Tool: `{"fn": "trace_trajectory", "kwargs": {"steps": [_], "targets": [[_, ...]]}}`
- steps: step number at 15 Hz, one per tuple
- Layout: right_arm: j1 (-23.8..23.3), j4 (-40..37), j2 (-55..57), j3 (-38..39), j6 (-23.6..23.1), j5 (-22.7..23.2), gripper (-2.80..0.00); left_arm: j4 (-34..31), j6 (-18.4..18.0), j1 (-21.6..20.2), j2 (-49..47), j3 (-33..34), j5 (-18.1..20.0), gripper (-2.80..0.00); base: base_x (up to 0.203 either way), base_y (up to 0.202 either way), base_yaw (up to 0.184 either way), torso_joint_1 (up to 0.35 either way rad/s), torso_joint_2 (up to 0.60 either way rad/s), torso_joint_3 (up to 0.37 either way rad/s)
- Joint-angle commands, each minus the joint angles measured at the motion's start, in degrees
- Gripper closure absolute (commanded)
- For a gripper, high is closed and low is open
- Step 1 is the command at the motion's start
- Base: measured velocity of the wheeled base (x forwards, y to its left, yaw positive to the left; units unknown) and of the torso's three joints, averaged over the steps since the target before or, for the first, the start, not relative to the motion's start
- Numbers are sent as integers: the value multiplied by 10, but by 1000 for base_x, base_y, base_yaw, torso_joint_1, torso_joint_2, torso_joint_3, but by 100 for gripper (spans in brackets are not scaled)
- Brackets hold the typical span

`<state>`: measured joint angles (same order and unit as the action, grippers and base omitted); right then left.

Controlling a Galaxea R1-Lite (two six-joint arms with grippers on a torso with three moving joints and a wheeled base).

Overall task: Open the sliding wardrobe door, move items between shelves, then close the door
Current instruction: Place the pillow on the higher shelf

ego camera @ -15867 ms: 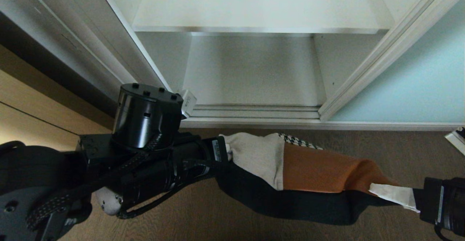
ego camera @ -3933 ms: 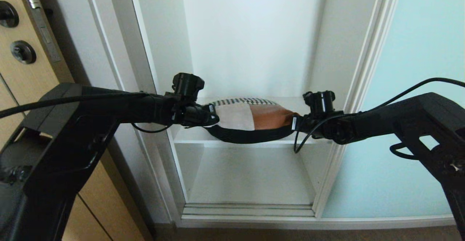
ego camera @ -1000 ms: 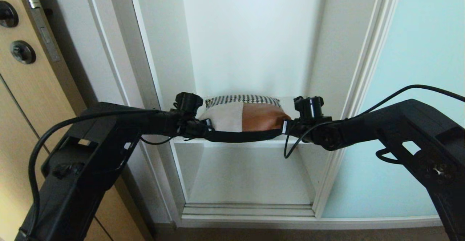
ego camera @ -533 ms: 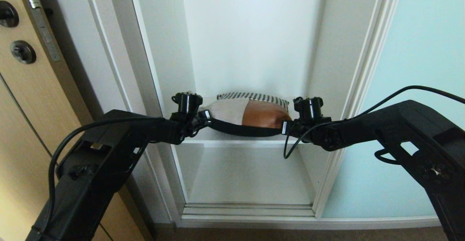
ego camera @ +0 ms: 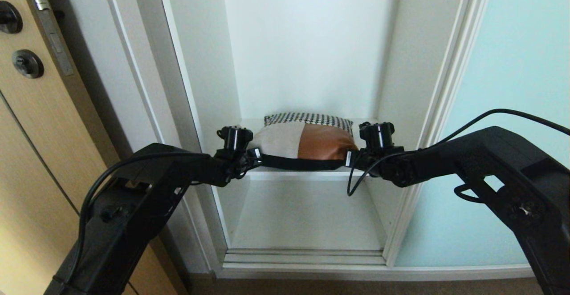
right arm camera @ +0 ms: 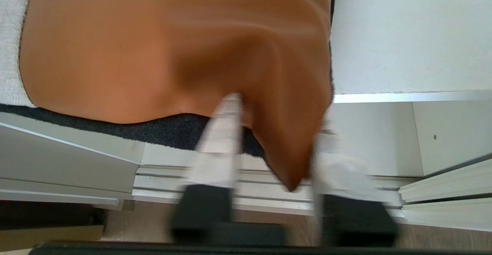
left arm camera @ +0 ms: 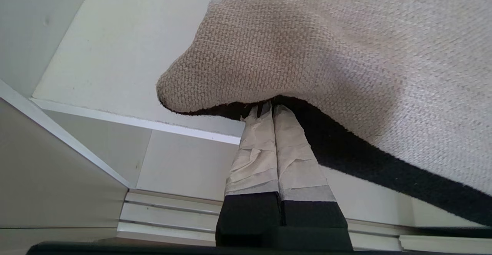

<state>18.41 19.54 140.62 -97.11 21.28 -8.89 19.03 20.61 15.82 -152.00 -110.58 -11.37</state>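
**Cushion set down on the upper shelf, right fingers letting go**

Lowered since a moment ago, the soft patchwork cushion with houndstooth, cream and rust-orange panels (ego camera: 303, 141) now lies flat on the broad white upper shelf board (ego camera: 307, 175) instead of hanging tilted between the arms, and the right fingers, pinched shut a second back, have parted.

From the head view, the cushion sits towards the front of that shelf inside the open white wardrobe, its dark back just over the front edge. The left gripper (ego camera: 254, 155) is at its cream corner, the right gripper (ego camera: 348, 158) at its rust-orange corner. The tall frosted aqua-blue glass sliding door (ego camera: 503, 108) stands slid aside to the right, leaving the bay open. A tan wooden door with metal latch plate (ego camera: 26, 86) is off to the left.

In the left wrist view, the taped left fingers (left arm camera: 290, 151) are pressed together, pinching the dark edge under the cream corner (left arm camera: 307, 55); the shelf edge runs just beside them.

In the right wrist view, the right fingers (right arm camera: 221, 139) are blurred and stand apart, with the rust-orange corner (right arm camera: 292, 159) drooping loose between them and over the shelf's front edge (right arm camera: 384, 96).

By my reckoning the placing step is nearly over. What remains is for the left fingers to let go too, both arms to draw back clear of the opening without dragging the cushion off the edge, and then for the glass door to be slid shut.
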Motion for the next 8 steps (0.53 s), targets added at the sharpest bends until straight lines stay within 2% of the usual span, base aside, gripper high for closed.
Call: {"fn": "trace_trajectory", "kwargs": {"steps": [1, 5, 8], "targets": [[3, 7, -2, 2, 1, -3, -280, 4, 2, 0, -9, 0, -1, 0, 0, 0, 0, 0, 0, 0], [2, 8, -33, 19, 2, -3, -280, 5, 1, 0, -15, -1, 0, 0, 0, 0, 0, 0, 0, 0], [-2, 10, -74, 66, 5, -4, -280, 2, -2, 0, -11, -2, 1, 0, 0, 0, 0, 0, 0, 0]]}}
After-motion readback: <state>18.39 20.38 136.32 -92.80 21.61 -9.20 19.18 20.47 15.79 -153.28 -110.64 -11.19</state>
